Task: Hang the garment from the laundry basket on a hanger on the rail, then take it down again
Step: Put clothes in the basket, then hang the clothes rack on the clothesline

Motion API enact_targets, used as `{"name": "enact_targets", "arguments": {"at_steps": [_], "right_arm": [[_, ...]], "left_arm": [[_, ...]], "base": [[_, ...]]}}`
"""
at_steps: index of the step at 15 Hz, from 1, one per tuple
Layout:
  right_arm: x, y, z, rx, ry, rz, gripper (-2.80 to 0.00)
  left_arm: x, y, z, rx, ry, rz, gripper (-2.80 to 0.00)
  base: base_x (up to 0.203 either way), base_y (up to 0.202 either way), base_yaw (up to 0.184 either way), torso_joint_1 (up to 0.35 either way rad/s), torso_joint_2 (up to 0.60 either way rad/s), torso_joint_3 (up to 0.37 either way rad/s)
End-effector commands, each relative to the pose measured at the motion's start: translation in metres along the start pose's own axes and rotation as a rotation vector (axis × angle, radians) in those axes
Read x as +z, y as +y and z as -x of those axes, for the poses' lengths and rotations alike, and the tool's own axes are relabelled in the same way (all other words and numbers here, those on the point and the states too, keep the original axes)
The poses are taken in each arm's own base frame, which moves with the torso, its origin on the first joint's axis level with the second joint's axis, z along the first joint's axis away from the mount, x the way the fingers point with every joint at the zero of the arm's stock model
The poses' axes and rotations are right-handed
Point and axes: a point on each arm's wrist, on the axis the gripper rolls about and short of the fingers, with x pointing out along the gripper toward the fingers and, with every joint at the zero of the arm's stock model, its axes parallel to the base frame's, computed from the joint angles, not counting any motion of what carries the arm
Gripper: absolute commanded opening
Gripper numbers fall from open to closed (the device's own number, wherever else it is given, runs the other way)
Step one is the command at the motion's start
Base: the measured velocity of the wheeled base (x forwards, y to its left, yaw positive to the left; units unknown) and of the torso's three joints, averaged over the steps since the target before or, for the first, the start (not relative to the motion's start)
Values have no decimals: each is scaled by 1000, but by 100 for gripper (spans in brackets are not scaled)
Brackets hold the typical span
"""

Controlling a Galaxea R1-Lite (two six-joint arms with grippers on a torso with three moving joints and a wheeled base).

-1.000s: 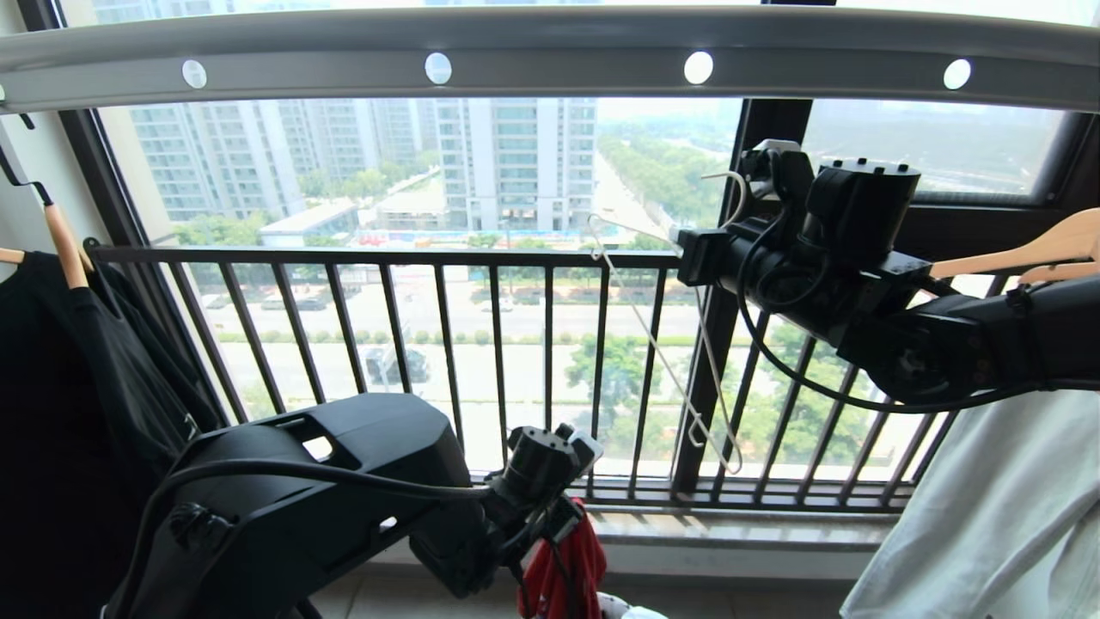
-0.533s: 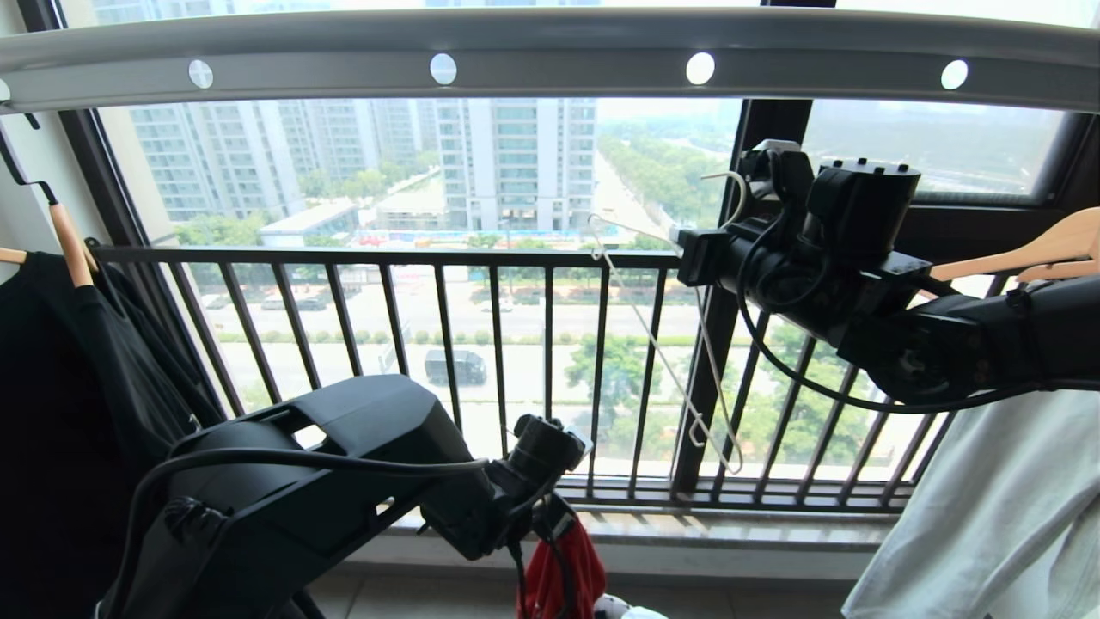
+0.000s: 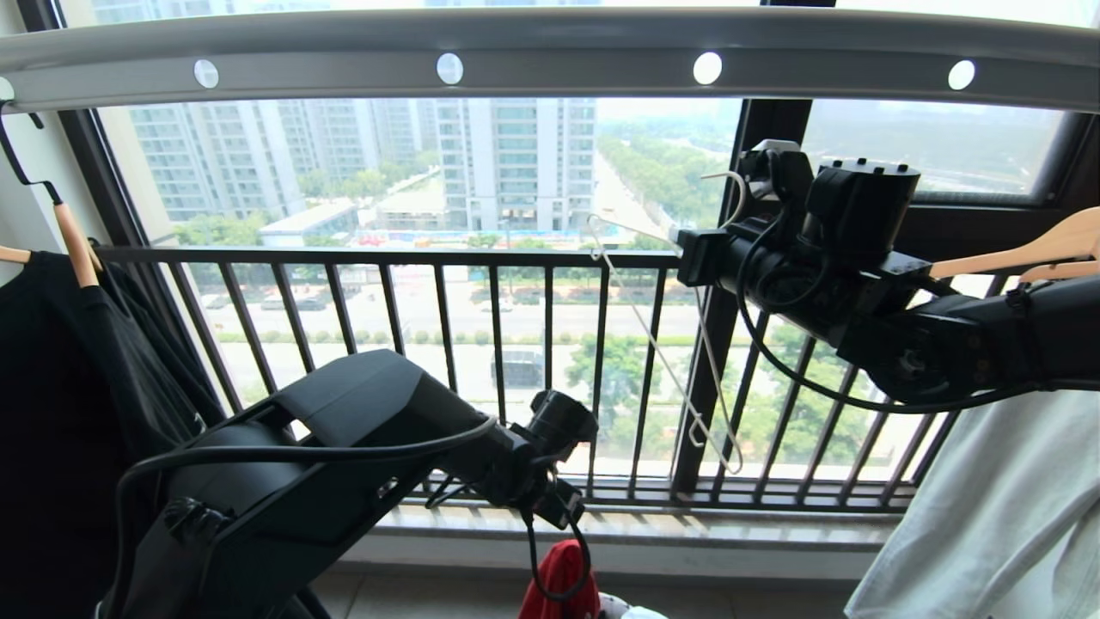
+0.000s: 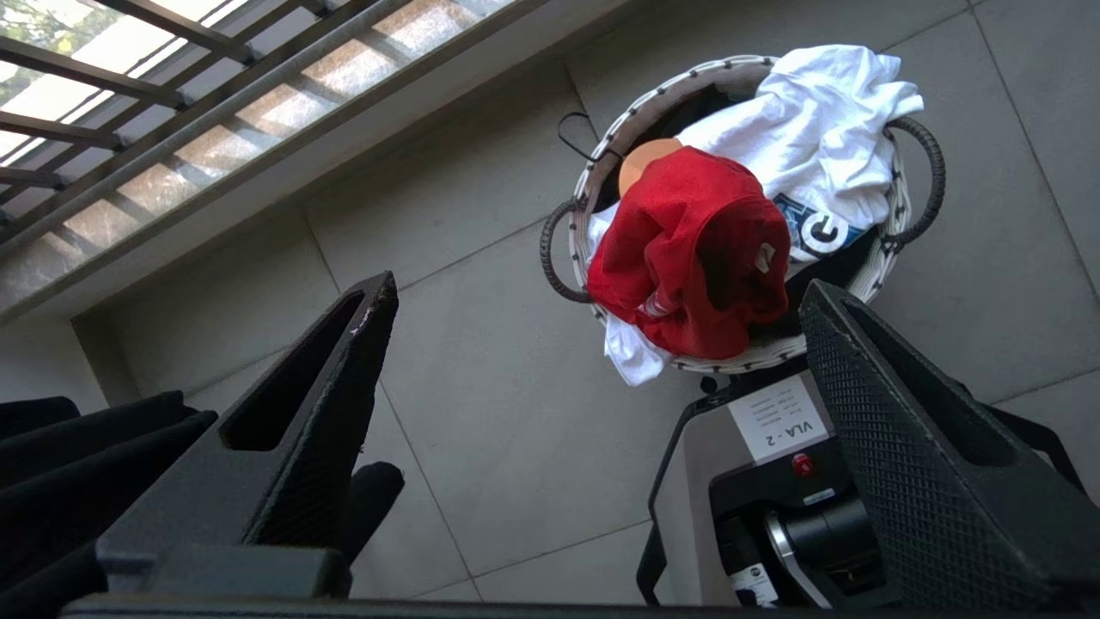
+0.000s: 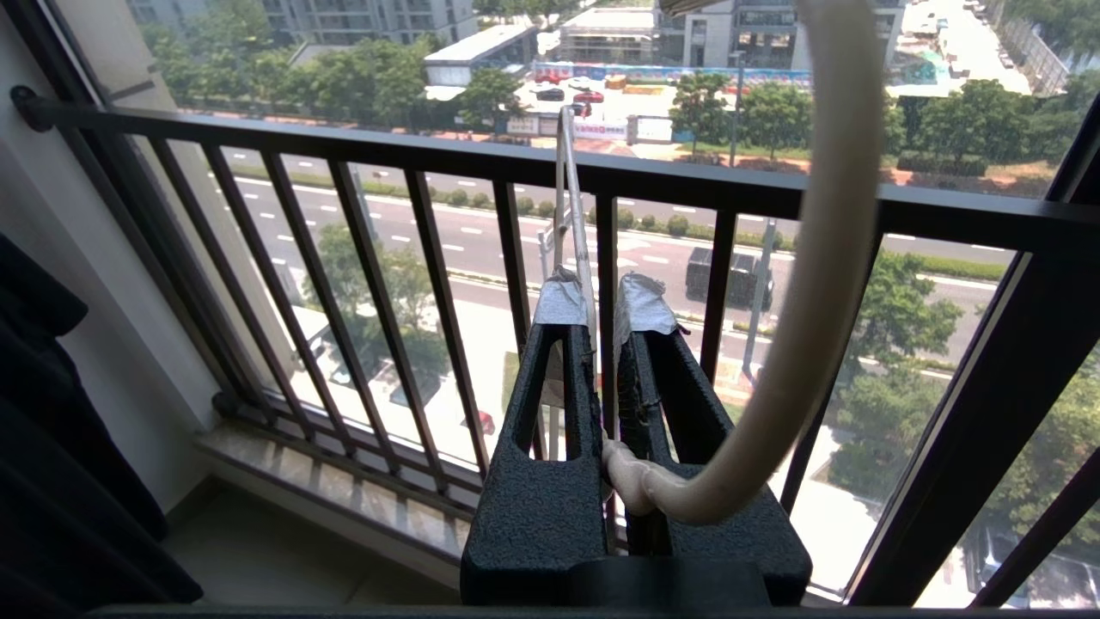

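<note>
Grey tiled floor (image 4: 481, 404) is running up to a stone sill under the dark barred window railing (image 3: 447, 258), with towers and a road showing beyond. The rail (image 3: 567, 52) is spanning the top of the head view. A black T-shirt (image 3: 60, 404) is hanging at the left on a wooden hanger (image 3: 73, 249), and a white shirt (image 3: 997, 516) is hanging at the right.

The left tool (image 4: 593, 404) is hovering above the laundry basket (image 4: 894, 215), arm bent low, fingers spread wide and gripping nothing. The garment (image 4: 696, 249) is lying bunched in that basket on top of a white printed shirt (image 4: 816, 120).

The right tool (image 5: 606, 297) is reaching level towards the window, fingers pressed together and pinching the hanger (image 3: 662, 344) by the base of its hook, its frame dangling in front of the bars, below the rail.
</note>
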Motion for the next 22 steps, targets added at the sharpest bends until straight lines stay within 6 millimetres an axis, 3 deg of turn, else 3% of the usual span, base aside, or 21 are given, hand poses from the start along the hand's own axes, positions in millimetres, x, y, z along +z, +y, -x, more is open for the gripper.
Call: {"name": "enact_targets", "arguments": {"at_steps": [1, 7, 8, 14, 17, 20, 22], "right_arm": [[0, 0, 0, 0, -3, 6, -280], [0, -1, 0, -4, -5, 5, -280], [0, 0, 0, -2, -5, 6, -280], [-3, -1, -1, -3, 5, 6, -280], [-8, -1, 1, -3, 21, 6, -280], [-16, -1, 10, -8, 57, 9, -280], [-6, 0, 23, -8, 40, 16, -280]], "left_arm": [[6, 0, 3, -17, 26, 11, 0], [12, 1, 14, -60, 61, 61, 0], [12, 1, 14, -60, 61, 62, -280], [18, 3, 26, -64, 36, 79, -280], [41, 15, 81, -73, -70, 105, -280], [57, 35, 160, -82, -188, 142, -280], [59, 48, 211, -81, -259, 171, -280]], "base": [[0, 0, 0, 0, 0, 0], [0, 0, 0, 0, 0, 0], [0, 0, 0, 0, 0, 0], [0, 0, 0, 0, 0, 0], [0, 0, 0, 0, 0, 0], [0, 0, 0, 0, 0, 0], [0, 0, 0, 0, 0, 0]]}}
